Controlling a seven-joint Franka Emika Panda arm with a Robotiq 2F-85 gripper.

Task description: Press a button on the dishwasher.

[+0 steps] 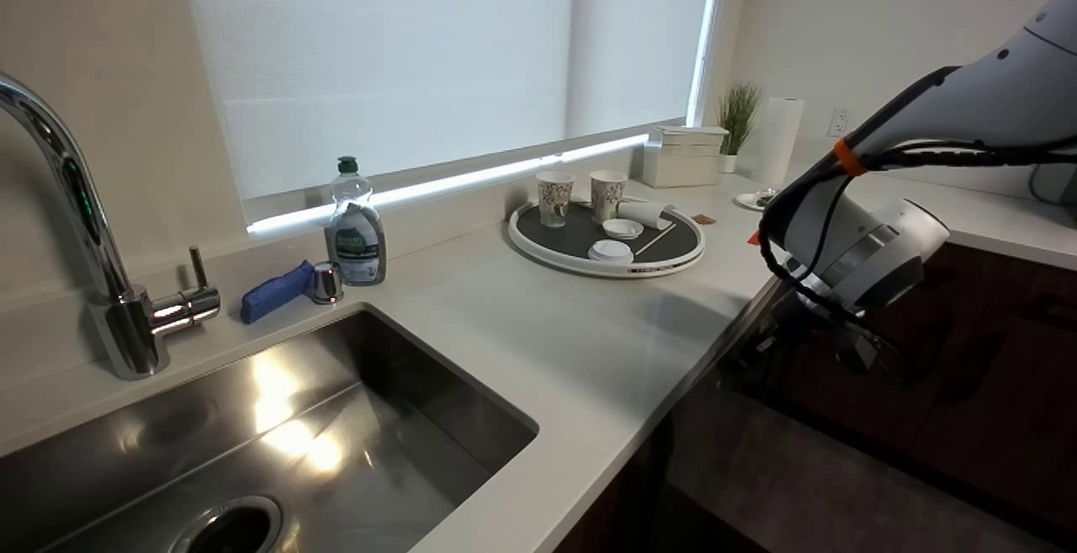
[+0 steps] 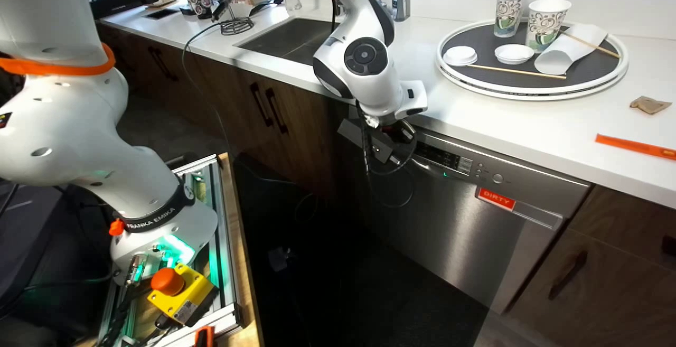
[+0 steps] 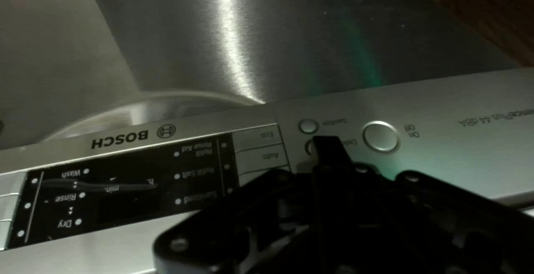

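The white counter (image 2: 570, 125) runs out of frame in both exterior views. The robot arm (image 2: 79, 130), cut off by the top edge in an exterior view, ends just in front of the counter. Below the counter sits the dishwasher (image 2: 449, 231), part of its steel front lost in shadow and part of its top behind the arm. In the wrist view its control panel (image 3: 438, 115), reading upside down, is cut off at both sides. The claw (image 3: 327, 151) is pinched together, nothing visible in it, and partly hides a small round button (image 3: 308, 146); whether they touch, I cannot tell.
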